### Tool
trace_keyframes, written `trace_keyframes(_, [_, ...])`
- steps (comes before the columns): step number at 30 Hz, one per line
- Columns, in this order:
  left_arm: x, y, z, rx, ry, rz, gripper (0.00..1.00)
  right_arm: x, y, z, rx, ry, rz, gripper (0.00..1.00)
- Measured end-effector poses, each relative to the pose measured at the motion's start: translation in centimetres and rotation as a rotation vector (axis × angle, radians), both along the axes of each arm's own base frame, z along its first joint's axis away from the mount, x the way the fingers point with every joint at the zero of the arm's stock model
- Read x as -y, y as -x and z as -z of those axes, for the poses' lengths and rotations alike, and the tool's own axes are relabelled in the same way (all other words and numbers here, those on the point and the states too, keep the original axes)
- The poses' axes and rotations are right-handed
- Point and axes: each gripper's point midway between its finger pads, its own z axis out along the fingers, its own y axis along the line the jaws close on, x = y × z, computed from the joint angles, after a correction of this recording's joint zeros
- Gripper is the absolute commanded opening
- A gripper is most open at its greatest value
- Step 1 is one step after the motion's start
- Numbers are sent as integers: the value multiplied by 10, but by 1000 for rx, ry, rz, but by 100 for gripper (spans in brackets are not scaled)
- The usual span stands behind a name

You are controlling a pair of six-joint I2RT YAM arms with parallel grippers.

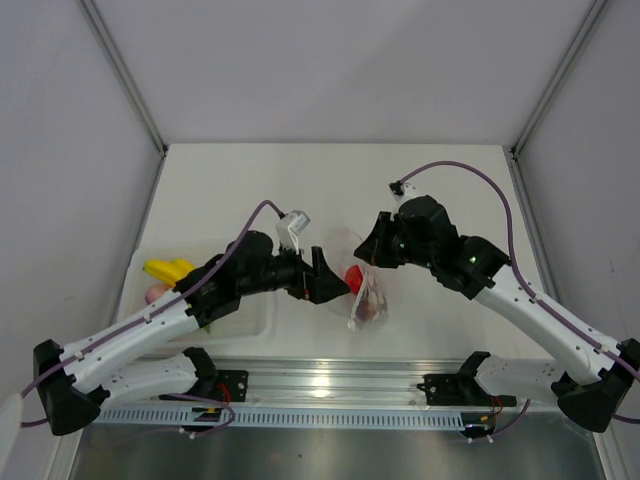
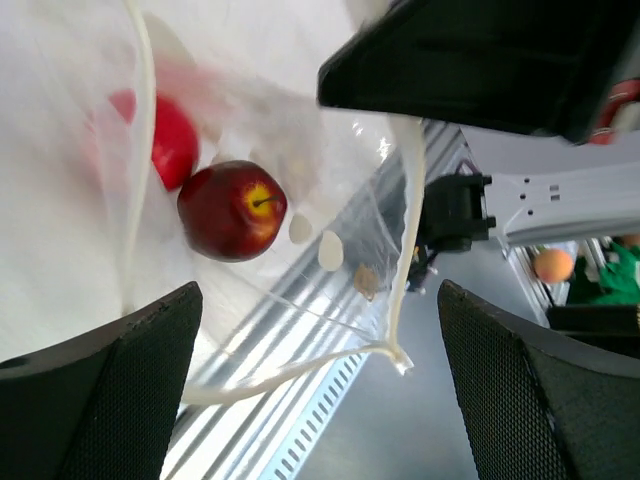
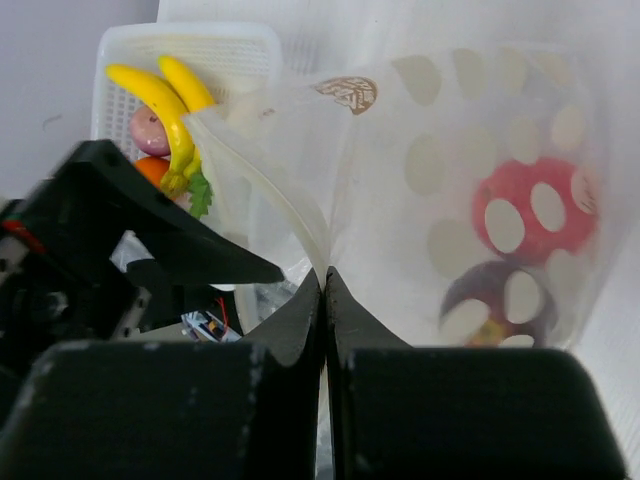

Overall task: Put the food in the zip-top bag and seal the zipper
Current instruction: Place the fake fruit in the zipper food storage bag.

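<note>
- my right tool is clenched on the mouth edge of the zip-top bag; both fingers are pressed together with the clear plastic pinched between them.
- my left tool is released, its fingers spread wide apart, and it points into the bag's mouth from the left. i cannot tell whether the fingers touch the plastic.
- the bag sits between my two tools, near the front middle of the desk.
- the zipper strip runs as a pale band along the mouth. the mouth gapes open, its two sides well apart.
- a red apple lies inside the bag, with a second red piece just beside it. both are seen through the plastic.
- the tray sits on the left side of the desk, apart from the bag.
- in the tray lie the banana, an orange piece under it, and some green leaves just beside them.
</note>
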Motion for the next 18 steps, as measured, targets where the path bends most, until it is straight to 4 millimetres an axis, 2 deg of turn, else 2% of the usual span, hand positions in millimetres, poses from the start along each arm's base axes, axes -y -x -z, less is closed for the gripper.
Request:
trace_keyframes(6, [-17,-9,-36,118,21,-74,99,-1,1,0,-3,-4,-6,0])
trace_keyframes(13, [-34,-8,-42,161,44,-128,97,-1,1,0,-4,-4,-8,0])
trace_keyframes(18, [-64,-17,-50,195,42,-274,100,1,1,3,-6,7,-3,0])
